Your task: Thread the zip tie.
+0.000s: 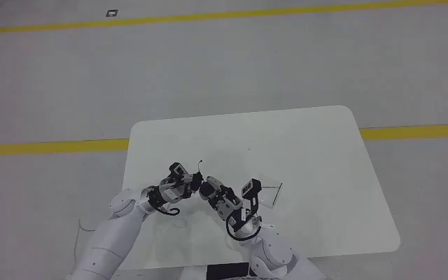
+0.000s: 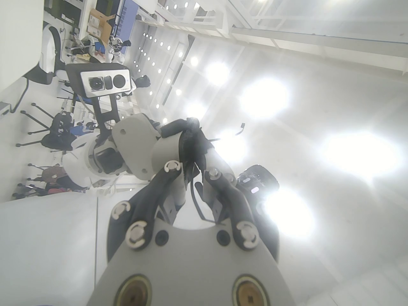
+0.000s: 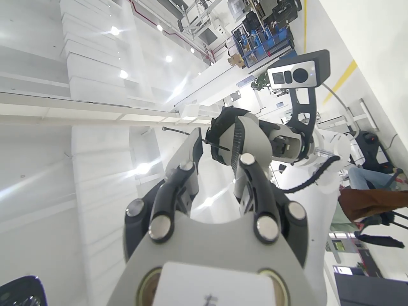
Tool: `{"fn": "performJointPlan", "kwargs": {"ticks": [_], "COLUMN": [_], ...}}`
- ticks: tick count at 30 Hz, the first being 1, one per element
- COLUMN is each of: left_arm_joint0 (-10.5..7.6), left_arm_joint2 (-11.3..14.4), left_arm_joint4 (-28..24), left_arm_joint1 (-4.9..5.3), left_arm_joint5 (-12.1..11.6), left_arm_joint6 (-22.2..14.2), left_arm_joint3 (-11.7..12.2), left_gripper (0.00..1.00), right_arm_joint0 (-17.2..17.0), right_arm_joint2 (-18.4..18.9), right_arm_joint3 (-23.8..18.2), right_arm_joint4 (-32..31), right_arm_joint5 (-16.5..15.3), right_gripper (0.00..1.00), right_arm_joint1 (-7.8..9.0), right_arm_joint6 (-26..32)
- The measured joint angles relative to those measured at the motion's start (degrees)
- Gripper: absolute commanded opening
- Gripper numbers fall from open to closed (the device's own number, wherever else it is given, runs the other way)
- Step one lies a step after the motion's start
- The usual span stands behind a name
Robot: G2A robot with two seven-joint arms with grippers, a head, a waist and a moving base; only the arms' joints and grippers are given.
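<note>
- Left hand (image 2: 194,148) clamps the thin black plastic zip tie (image 3: 216,146).
- The strap near its head lies between the right hand (image 3: 217,136)'s parted fingers (image 3: 191,151).
- Best, I judge: aim the tail squarely at the head slot.

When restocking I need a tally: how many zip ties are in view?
1 for certain: the black zip tie held in the left gripper above the table's near side. A thin line lying farther right on the table may be a second; too faint to tell.
</note>
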Motion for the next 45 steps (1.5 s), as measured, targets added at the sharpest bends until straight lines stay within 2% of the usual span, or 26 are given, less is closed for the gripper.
{"fn": "performJointPlan", "kwargs": {"ticks": [3, 5, 19, 45], "left_arm_joint0": [0.0, 0.0, 0.0, 0.0], "left_arm_joint2": [0.0, 0.0, 0.0, 0.0], "left_arm_joint4": [0.0, 0.0, 0.0, 0.0], "left_arm_joint1": [0.0, 0.0, 0.0, 0.0], "left_arm_joint5": [0.0, 0.0, 0.0, 0.0], "left_arm_joint6": [0.0, 0.0, 0.0, 0.0], "left_arm_joint3": [0.0, 0.0, 0.0, 0.0], "left_gripper": [0.0, 0.0, 0.0, 0.0], "right_arm_joint0": [-0.1, -0.1, -1.4, -4.4], "right_arm_joint2": [0.0, 0.1, 1.2, 5.1], "right_arm_joint3": [0.0, 0.0, -0.7, -2.5], "right_arm_joint4": [-0.2, -0.3, -2.7, -2.8], "right_arm_joint5": [-0.2, -0.3, -0.1, 1.3], "right_gripper": [0.11, 0.0, 0.0, 0.0], "right_arm_joint1": [-0.04, -0.06, 0.23, 1.1], "right_arm_joint6": [-0.2, -0.3, -1.3, -2.1]}}
